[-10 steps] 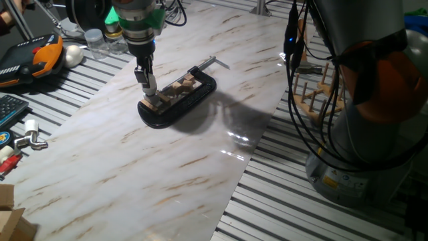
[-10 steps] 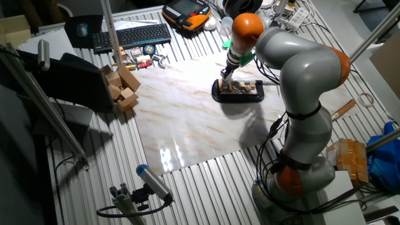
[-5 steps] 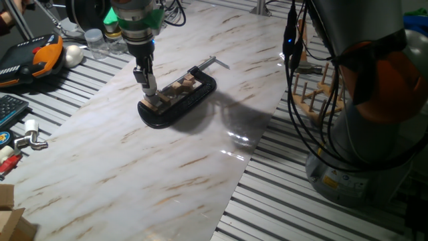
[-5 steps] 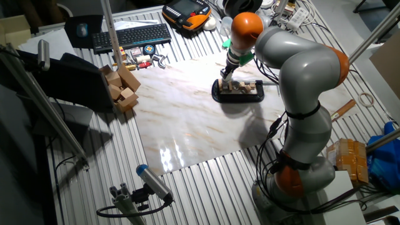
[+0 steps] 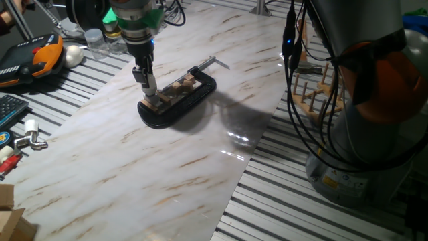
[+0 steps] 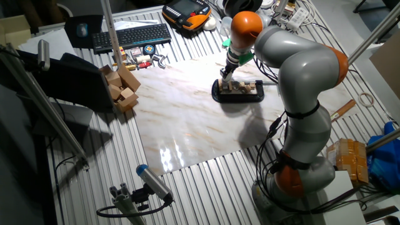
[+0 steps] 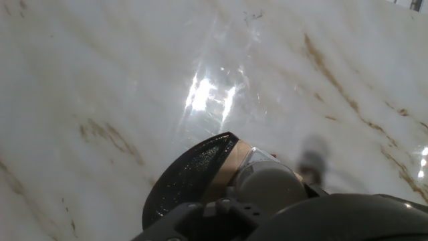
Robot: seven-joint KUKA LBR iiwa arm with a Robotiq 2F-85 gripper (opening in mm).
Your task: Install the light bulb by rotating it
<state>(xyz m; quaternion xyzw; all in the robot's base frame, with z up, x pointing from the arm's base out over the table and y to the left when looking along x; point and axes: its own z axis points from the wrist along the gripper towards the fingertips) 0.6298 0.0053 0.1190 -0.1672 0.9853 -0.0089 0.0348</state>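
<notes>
A black clamp [image 5: 194, 97] [image 6: 238, 95] lies on the marble board and holds small wooden blocks [image 5: 179, 87]. My gripper [image 5: 148, 89] [image 6: 225, 79] points straight down over the clamp's left end, its fingers about half open around the bulb. In the hand view the light bulb [image 7: 269, 187], a frosted white globe, sits right at the fingers, beside a wooden block [image 7: 231, 167] and the clamp's black rounded end [image 7: 187, 177]. The bulb's screw base is hidden. In both fixed views the bulb shows below the fingers.
An orange teach pendant [image 5: 37, 57], a white egg-shaped ball [image 5: 72, 55] and clear jars [image 5: 97, 41] lie past the board's far left edge. A wooden peg rack [image 5: 314, 94] and hanging cables [image 5: 294, 80] stand at the right. A keyboard [image 6: 131, 35] and loose wooden blocks [image 6: 122, 87] lie off the board.
</notes>
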